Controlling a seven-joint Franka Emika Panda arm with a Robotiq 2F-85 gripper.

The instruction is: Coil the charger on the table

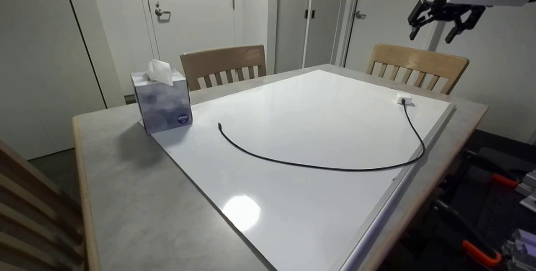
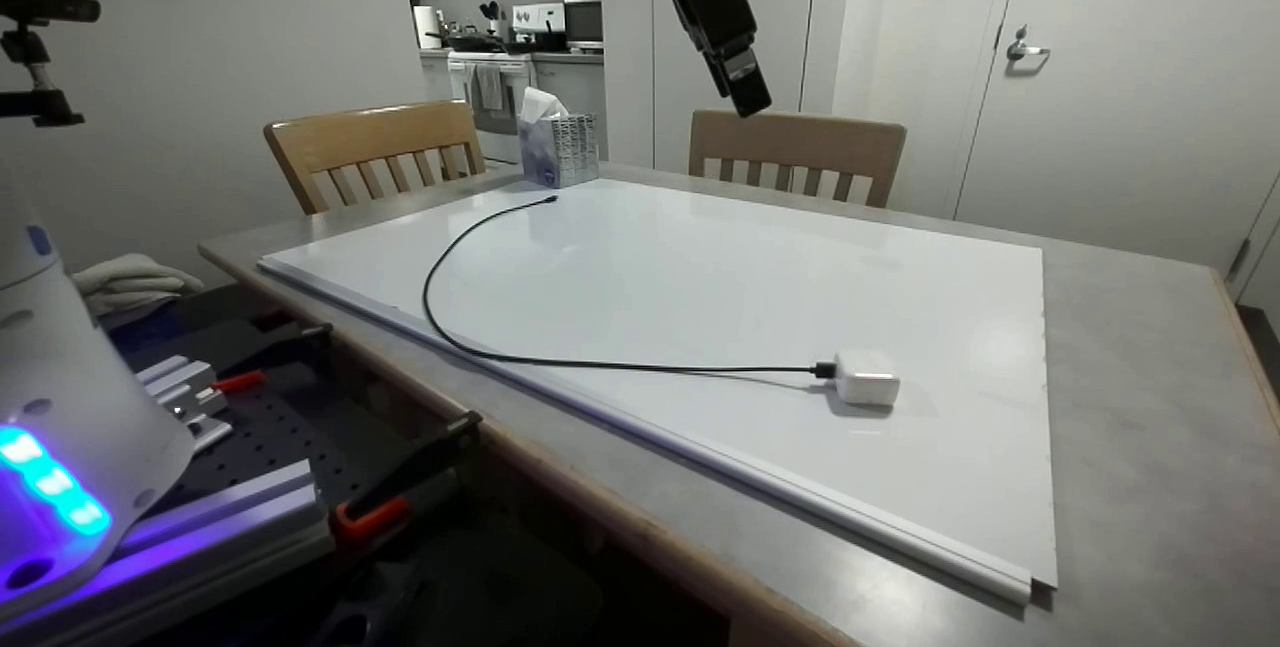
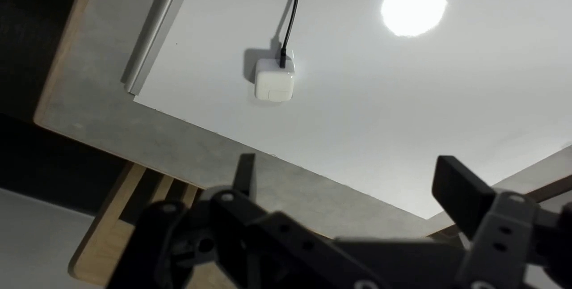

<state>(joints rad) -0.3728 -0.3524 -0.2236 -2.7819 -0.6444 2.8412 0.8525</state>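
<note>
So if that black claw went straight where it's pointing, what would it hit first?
The gripper points down, so likely the table's white top, somewhere near the white charger block. Depth is unclear, so I can't say exactly where.

White rounded robot base (image 2: 85,357), blue glowing lights (image 2: 52,480), black jointed pincer (image 1: 432,36), blocky fingertips (image 3: 460,190)

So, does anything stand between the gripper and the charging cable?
Nothing visible does. The open gripper hangs higher than the black charging cable and its white power adapter, with no object between them. The Kleenex tissue box stands beyond the cable's free end.
</note>
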